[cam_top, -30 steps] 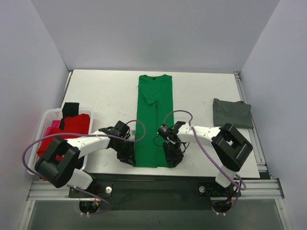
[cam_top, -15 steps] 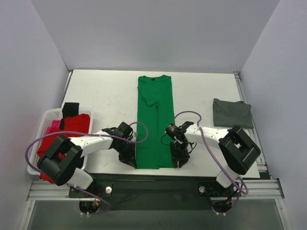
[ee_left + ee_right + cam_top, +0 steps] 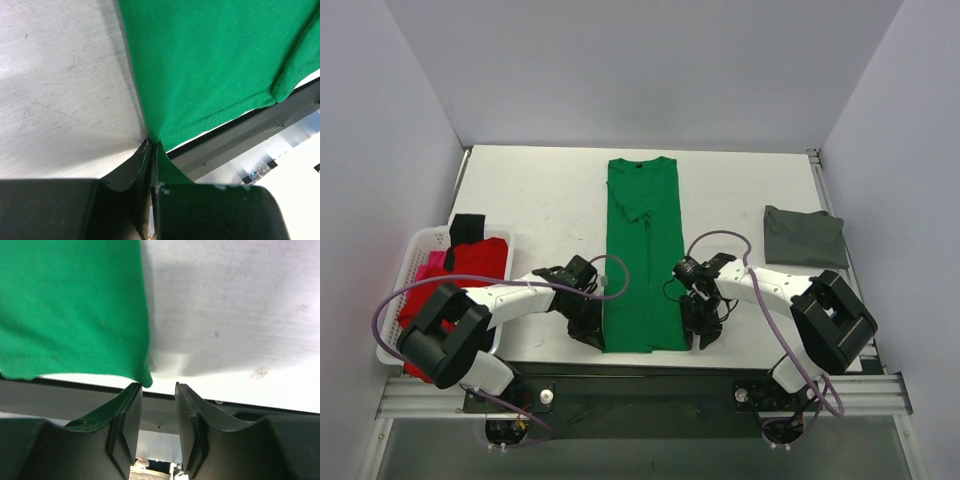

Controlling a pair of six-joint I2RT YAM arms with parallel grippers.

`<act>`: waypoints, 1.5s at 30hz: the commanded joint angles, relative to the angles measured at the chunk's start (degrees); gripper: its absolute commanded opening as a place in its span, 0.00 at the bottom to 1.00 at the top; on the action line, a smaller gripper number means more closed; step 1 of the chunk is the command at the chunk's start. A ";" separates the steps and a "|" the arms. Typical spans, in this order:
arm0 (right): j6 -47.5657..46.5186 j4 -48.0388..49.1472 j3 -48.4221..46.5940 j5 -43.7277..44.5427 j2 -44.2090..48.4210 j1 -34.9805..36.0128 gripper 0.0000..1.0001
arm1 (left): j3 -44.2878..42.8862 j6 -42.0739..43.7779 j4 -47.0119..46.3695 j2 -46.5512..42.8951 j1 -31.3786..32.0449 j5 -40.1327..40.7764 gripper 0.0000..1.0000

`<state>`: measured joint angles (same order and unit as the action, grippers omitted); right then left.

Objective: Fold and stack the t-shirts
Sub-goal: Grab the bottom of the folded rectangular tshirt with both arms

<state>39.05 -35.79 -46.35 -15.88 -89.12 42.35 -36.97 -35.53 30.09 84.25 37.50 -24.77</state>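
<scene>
A green t-shirt point(image 3: 642, 255), folded into a long narrow strip, lies down the middle of the table with its hem at the near edge. My left gripper point(image 3: 593, 335) is shut on the hem's left corner point(image 3: 150, 135). My right gripper point(image 3: 704, 333) is open just right of the hem's right corner point(image 3: 145, 379), which lies free beside its left finger. A folded grey t-shirt point(image 3: 804, 236) lies at the right of the table.
A white basket point(image 3: 402, 275) at the left edge holds red, pink and black clothes point(image 3: 460, 265). The table's near edge point(image 3: 760, 360) runs right under both grippers.
My right gripper has moved to the right off the shirt. The strip's near end has been pulled wider. My left gripper has barely moved.
</scene>
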 commanded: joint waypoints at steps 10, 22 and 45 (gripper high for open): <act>-3.10 -2.35 -4.71 -4.34 0.89 -0.34 0.38 | 3.13 2.48 1.73 1.27 1.44 6.84 0.01; -3.98 -1.56 -2.70 -3.02 -4.92 -0.34 0.29 | 3.05 2.13 2.17 1.97 1.97 7.37 0.01; -3.45 -0.95 0.73 -5.74 -3.34 -1.65 0.00 | 3.05 0.02 3.75 0.93 2.32 10.27 0.00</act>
<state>35.75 -34.17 -47.24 -21.47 -94.13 41.17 -36.73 -36.62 29.93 83.96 38.87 -24.43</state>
